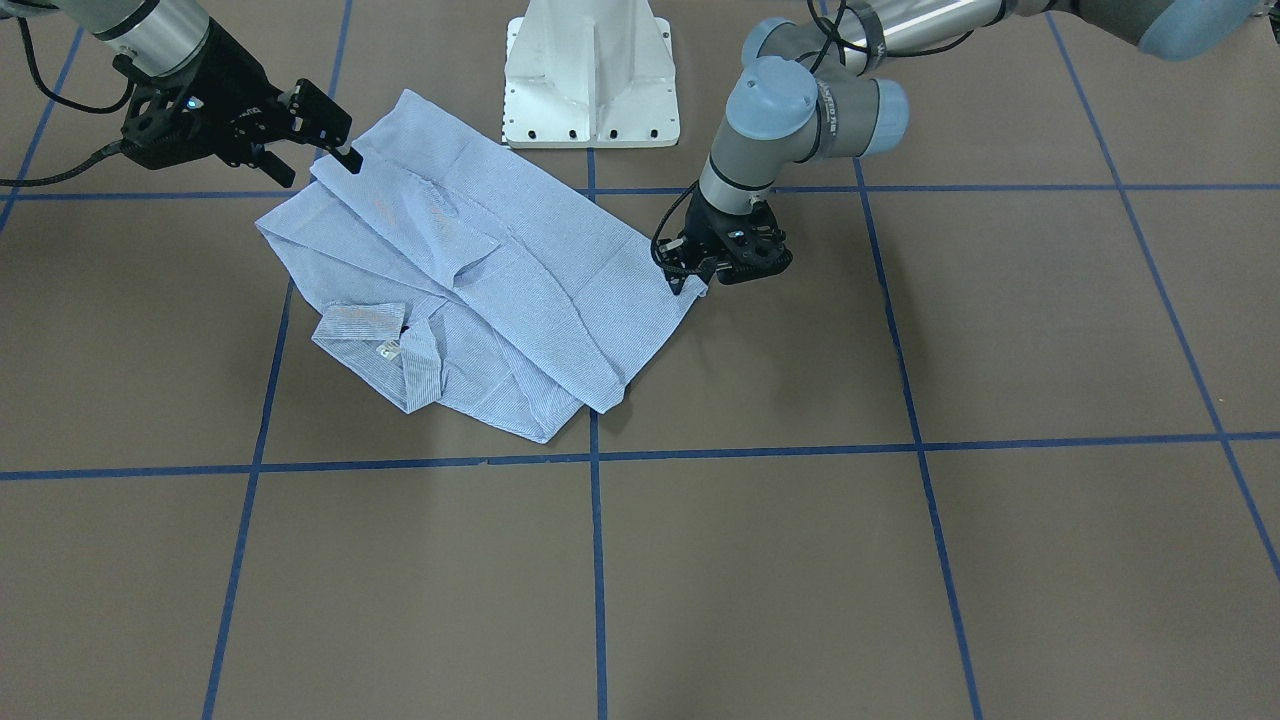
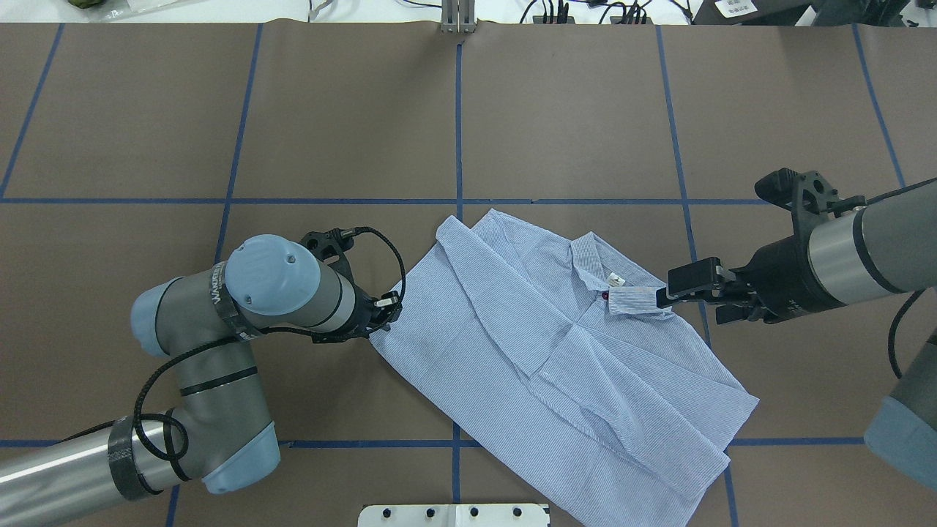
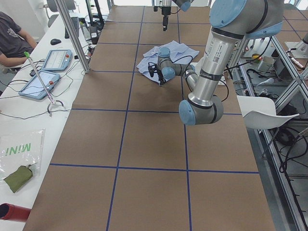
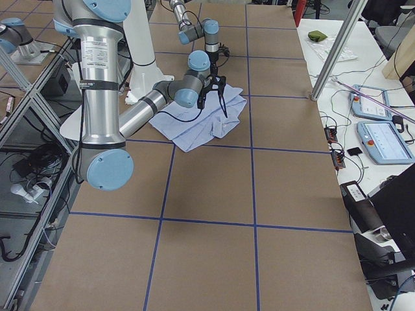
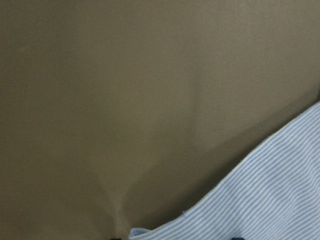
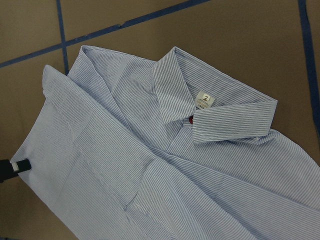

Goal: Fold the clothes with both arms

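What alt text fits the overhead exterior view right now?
A light-blue, white-striped collared button shirt lies partly folded on the brown, blue-taped table. The left arm's black tool sits at its edge; the right arm's tool hangs open above it.

The silver-grey, blue-capped left arm (image 2: pixel 219 380) comes in from the lower left of the overhead view. Its elbow is bent back on itself and its wrist is turned straight down. Its black two-finger left gripper (image 2: pixel 386 306) sits low, with the fingers partly open and closing. The matching right arm (image 2: pixel 871 252) reaches in almost level from the right edge. The black right gripper (image 2: pixel 692 306) is held higher, with its fingers spread apart.
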